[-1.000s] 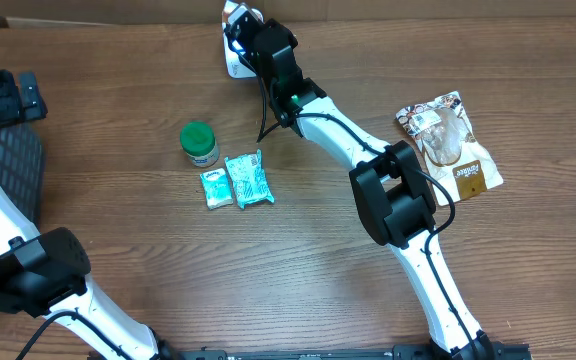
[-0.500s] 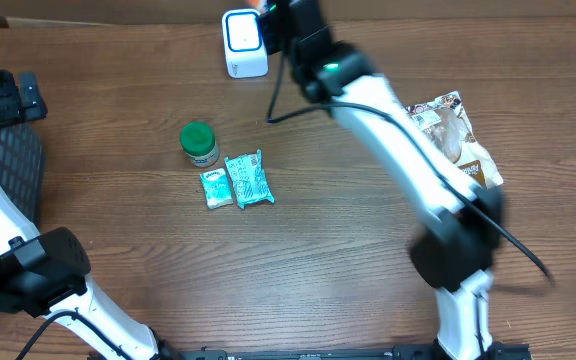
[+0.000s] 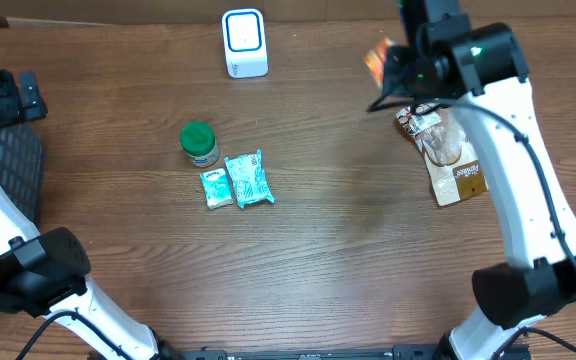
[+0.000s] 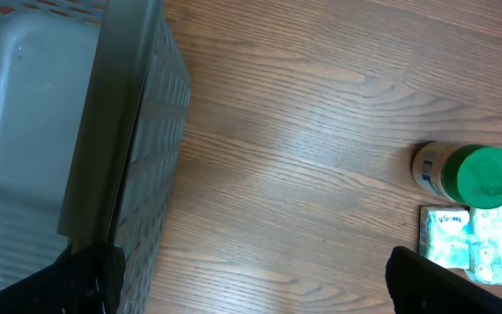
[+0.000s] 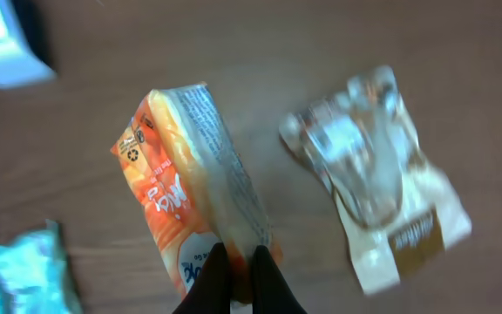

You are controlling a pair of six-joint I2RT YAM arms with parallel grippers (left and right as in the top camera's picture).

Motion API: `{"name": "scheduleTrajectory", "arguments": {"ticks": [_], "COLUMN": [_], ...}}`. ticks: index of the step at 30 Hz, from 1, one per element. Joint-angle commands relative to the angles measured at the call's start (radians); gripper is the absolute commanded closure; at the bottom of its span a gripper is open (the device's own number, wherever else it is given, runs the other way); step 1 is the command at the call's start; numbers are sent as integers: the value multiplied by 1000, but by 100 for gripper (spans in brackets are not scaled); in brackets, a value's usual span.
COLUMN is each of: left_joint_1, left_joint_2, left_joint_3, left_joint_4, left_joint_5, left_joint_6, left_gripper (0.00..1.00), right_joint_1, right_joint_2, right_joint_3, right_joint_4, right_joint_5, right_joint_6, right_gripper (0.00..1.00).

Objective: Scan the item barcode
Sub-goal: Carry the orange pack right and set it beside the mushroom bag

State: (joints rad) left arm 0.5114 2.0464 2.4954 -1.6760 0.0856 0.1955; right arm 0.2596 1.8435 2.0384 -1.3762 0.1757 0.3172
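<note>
right gripper (image 5: 238,262) clamped on one end of orange packet (image 5: 177,205), packet held above the table beside brown pouch (image 5: 369,187), well right of white scanner (image 3: 244,42), left gripper (image 4: 264,288) jaws wide and empty, next to grey basket (image 4: 33,131), green-capped bottle (image 4: 473,173) touching teal packets (image 3: 238,180)

One white scanner (image 3: 244,42) at 12 o'clock on the desk (image 3: 318,250). One green-capped bottle (image 3: 199,143) and two teal packets (image 3: 216,187) (image 3: 249,179) left of centre. One orange packet (image 5: 186,209) and one brown-and-clear pouch (image 3: 453,150) toward 2 o'clock. One grey basket (image 4: 59,131) at 9 o'clock.
</note>
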Motion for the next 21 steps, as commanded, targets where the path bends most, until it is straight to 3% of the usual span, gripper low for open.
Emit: {"name": "scheduleTrajectory", "arguments": {"ticks": [1, 9, 15, 17, 21], "left_joint_1": [5, 5, 5, 5, 5], "left_joint_2": [-25, -25, -25, -25, -25], "left_joint_3": [19, 19, 19, 19, 19], "left_joint_4": [2, 2, 2, 2, 2], "left_joint_5": [0, 0, 0, 0, 0], "left_joint_6": [21, 21, 21, 21, 21], "left_gripper": [0, 1, 1, 0, 0], "right_joint_1": [-76, -196, -266, -285, -307], "right_joint_2": [12, 12, 12, 13, 13], "right_joint_3": [-130, -457, -569, -581, -573], "right_joint_4": [10, 129, 181, 186, 174], "right_joint_5": [-87, -88, -88, -88, -89], "right_joint_6": [27, 27, 23, 23, -11], "right_gripper": [96, 96, 95, 83, 74]}}
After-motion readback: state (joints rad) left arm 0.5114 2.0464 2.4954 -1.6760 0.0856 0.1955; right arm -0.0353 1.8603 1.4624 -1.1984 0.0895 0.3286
